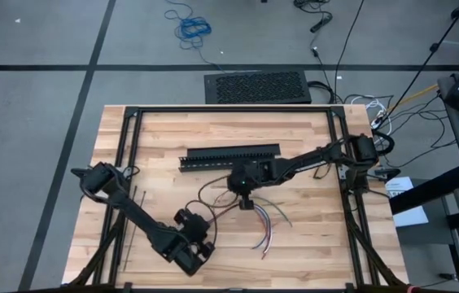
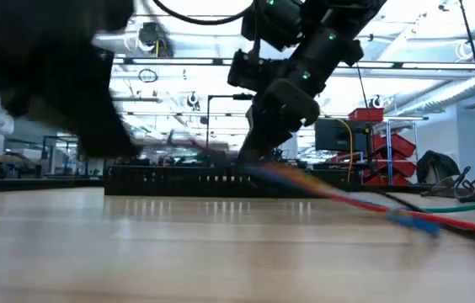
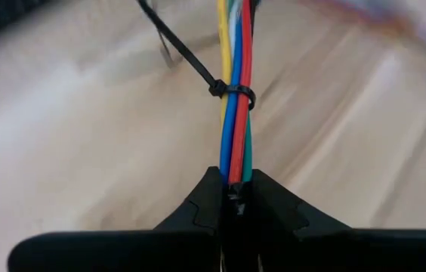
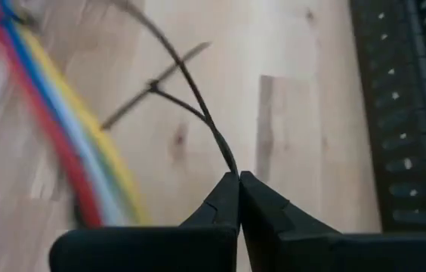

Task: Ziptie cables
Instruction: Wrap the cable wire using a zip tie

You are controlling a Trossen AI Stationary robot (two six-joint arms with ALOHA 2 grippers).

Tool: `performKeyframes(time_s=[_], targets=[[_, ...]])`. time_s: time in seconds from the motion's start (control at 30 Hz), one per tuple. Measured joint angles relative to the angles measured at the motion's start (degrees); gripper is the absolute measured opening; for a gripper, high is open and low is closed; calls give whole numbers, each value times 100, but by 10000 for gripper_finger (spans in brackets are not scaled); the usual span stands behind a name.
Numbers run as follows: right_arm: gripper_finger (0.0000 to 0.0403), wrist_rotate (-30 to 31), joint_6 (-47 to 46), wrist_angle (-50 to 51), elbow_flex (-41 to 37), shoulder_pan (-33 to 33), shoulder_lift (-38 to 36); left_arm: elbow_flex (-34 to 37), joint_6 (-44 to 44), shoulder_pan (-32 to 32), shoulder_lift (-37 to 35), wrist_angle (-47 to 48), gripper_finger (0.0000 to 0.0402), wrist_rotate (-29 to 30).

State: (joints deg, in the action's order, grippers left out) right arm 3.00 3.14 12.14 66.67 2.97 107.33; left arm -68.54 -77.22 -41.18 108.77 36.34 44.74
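two grippers clamped; left gripper [image 3: 233, 198] on glossy cables [image 3: 235, 113], right gripper [image 4: 239, 181] on thin ziptie [image 4: 190, 91]

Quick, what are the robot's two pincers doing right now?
Left pincer: shut on the cables.
Right pincer: shut on the ziptie's tail.
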Motion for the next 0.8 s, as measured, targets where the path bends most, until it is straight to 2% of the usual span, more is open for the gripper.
performKeyframes(time_s=[0.17,0.33,0.57,0.7,0.8], targets=[[0,375,-99,26,0,147,-9,-70,-163,-167,-305,411,48,203],[0,846,-225,343,0,274,-35,-23,-987,-324,-302,792,48,-301],[0,988,-383,598,0,405,-36,86,-2024,-586,-295,838,48,-729],[0,1511,-497,689,-4,529,-36,117,-2826,-650,-295,1029,48,-1159],[0,1697,-551,644,-4,635,-40,162,-3307,-691,-233,1058,48,-1228]])
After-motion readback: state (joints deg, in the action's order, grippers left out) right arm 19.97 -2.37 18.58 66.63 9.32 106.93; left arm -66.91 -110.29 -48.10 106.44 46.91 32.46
